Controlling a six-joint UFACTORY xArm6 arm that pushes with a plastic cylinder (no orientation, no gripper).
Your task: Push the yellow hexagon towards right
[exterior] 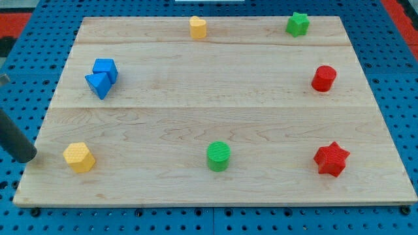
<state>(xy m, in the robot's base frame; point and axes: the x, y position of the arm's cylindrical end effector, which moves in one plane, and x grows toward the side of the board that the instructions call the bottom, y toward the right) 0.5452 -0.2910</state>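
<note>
Your rod ends in my tip (27, 158) – no claw on this rig, so nothing to open or close – sitting at the board's (215, 124) bottom-left edge, just left of the yellow hexagon (79, 156) and roughly level with it, so you've got the push line to the right nearly set. Count, bottom to top – one yellow hexagon, one green cylinder (219, 156) next in its path, one red star (332, 158), then a blue triangle (98, 85) touching a blue cube (105, 68), one red cylinder (323, 78), and at the top edge one yellow block (198, 27), shape unclear, plus one green star (298, 24).
</note>
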